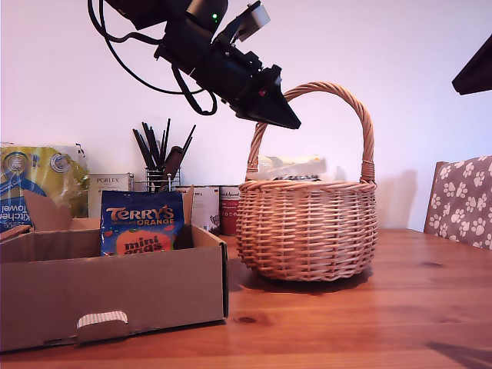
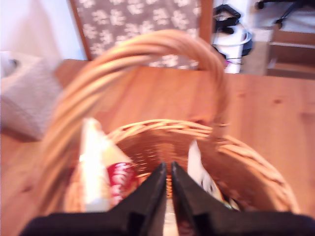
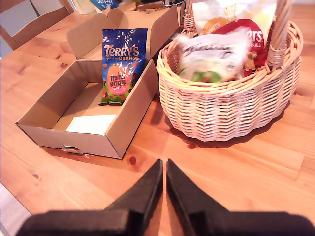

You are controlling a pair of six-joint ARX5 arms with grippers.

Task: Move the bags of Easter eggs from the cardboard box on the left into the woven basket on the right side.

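Observation:
A blue Terry's bag (image 1: pixel 142 223) (image 3: pixel 120 66) stands upright in the cardboard box (image 1: pixel 115 300) (image 3: pixel 128 123). The woven basket (image 1: pixel 307 231) (image 3: pixel 226 108) (image 2: pixel 246 167) holds a cream-yellow Maltesers bag (image 3: pixel 246 34) (image 2: pixel 106 172) and a pale Galaxy bag (image 3: pixel 214 56) (image 2: pixel 199 169). My first gripper (image 1: pixel 290 121) (image 2: pixel 167 169) hangs shut over the basket beside its handle, with nothing seen between its fingers. My second gripper (image 3: pixel 164 167) is shut and empty, high above the bare table in front of box and basket.
Behind the box stand a kitchen towel pack (image 1: pixel 38 184), a black wire utensil holder (image 1: pixel 161 165) and tins (image 1: pixel 215 207). A paw-print chair (image 1: pixel 465 200) is at the exterior view's right. A dark arm part (image 1: pixel 477 69) shows at its upper right. A white slip (image 3: pixel 91 125) lies in the box.

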